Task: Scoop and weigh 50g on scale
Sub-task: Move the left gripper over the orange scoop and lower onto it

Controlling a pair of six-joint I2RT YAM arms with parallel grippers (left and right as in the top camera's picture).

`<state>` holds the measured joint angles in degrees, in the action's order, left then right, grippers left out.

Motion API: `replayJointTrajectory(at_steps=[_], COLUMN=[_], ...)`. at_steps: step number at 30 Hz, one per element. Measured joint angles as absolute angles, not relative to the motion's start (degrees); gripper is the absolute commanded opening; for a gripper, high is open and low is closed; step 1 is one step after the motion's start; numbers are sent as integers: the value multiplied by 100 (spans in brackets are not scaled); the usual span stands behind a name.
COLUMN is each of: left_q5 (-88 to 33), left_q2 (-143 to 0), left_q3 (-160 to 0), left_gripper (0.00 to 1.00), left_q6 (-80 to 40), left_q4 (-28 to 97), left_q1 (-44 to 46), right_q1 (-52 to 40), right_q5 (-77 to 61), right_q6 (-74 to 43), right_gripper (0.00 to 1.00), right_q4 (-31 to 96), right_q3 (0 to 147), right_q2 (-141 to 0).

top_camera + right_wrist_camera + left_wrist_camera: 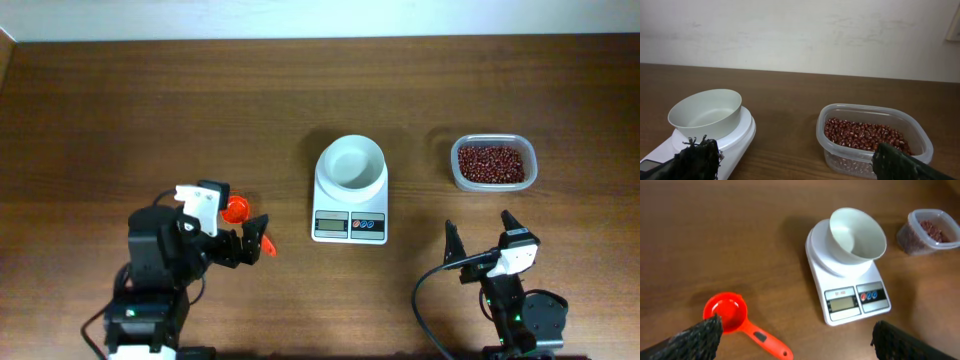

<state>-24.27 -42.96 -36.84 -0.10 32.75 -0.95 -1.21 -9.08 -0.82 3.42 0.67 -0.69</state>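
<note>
L gripper (250,238) spread wide, empty, hovering over red scoop (236,210) lying flat toward the bench (120,100) front-left corner. R gripper (478,225) also released, nothing held, near the front edge, right side. Scale (350,200) sits mid-bench w/ an empty white bowl (351,163) on top. Clear tub of red beans (492,163) is toward the right edge, apart from scale.

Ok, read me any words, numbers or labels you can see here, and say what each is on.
No text here can be read.
Scale, small print above the display: too blurred to read.
Display: no digits can be made out.
Buttons beside it: any marks too small to tell.
Orange scoop, bean tub: no lettering shows.
</note>
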Motion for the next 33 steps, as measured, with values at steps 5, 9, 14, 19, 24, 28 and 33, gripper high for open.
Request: replayJointTrajectory(at_steps=[5,9,14,19,24,28,33], left_q5=[-2716,-3100,-3457,-3452,-3452,-3452,-3452], left_q2=[-4650,-4683,-4685,-4928,-5369,-5566,-5583], left_q3=[-4536,-4539,-4539,-4539,-4539,-4539,-4539], left_gripper=[99,99,99,99,99,99,99], left_q6=[-10,-12,-12,-12,-30,-30,-30], left_q4=[3734,3820,3822,3815,3682,3671,3669], left_q1=[-95,-95,-95,-95,-95,-95,-95], right_q1=[-121,-121,-121,-121,-121,-121,-121], right_q5=[-908,-908,-908,-908,-908,-908,-908], right_q6=[-80,-82,-82,-82,-80,-80,-80], right_gripper=[99,99,99,99,99,99,99], right_q4=[340,342,340,340,342,342,342], right_q3=[67,67,67,67,67,67,67], right_q2=[-69,-69,-69,-69,-69,-69,-69])
